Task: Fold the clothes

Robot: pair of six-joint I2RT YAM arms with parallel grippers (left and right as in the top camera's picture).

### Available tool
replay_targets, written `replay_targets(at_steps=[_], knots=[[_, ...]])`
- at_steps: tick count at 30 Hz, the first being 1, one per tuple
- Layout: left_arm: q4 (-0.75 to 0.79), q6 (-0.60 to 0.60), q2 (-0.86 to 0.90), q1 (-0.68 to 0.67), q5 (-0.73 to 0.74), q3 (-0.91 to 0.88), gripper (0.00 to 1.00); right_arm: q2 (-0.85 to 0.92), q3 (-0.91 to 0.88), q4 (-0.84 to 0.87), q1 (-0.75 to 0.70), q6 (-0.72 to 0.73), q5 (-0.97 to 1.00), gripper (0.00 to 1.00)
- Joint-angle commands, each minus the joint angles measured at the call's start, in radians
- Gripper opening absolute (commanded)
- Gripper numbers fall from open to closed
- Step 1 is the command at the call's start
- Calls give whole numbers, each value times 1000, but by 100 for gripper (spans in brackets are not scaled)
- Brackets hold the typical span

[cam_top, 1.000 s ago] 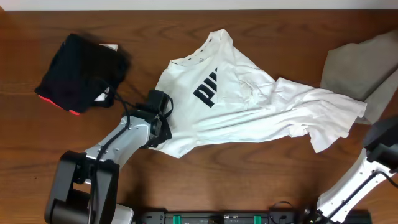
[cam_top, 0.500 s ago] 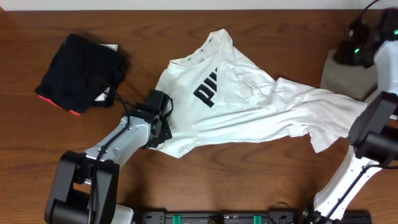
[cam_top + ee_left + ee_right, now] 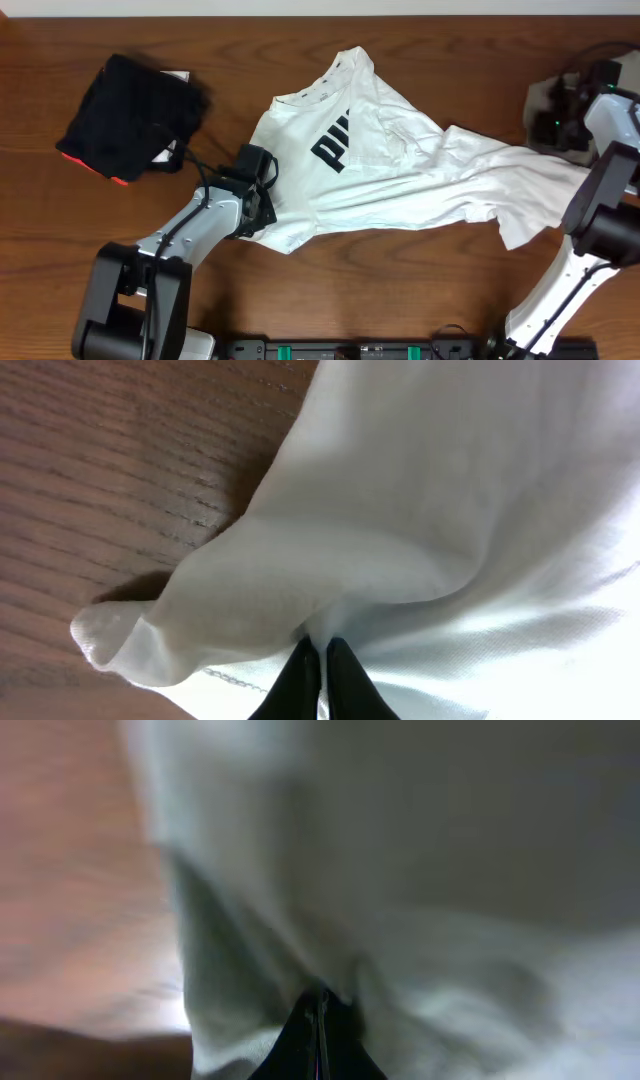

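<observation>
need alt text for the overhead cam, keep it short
A crumpled white T-shirt with black lettering lies stretched across a wooden table, its lower-left edge pinched by the left gripper. A folded black garment sits at the upper left; the right arm reaches over a grey cloth at the right edge.

A dark brown wooden desk (image 3: 400, 290) with clear grain spreads all around the left tool (image 3: 320, 660). Far beyond that tool, a pale strip (image 3: 300, 6) borders the desk's edge. Light is soft, even.
</observation>
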Motion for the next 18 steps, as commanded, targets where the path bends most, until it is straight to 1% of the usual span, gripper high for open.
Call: replay_targets(at_steps=[1,3,6,13,15,18], knots=[[-13,3,38,9,-57,-48,6,-2,-8,-32,-56,33,268,1],[-13,3,38,9,-57,-48,7,-2,-8,-45,-84,33,322,1],[-13,3,38,9,-57,-48,6,-2,-8,-56,-129,38,347,1],[-14,8,38,9,-57,-48,7,-3,-5,-78,-244,153,370,1],[-14,8,38,9,-57,-48,6,-3,8,-79,-266,152,298,1],[-12,7,38,9,-56,-48,6,-16,59,-112,-277,151,117,1]])
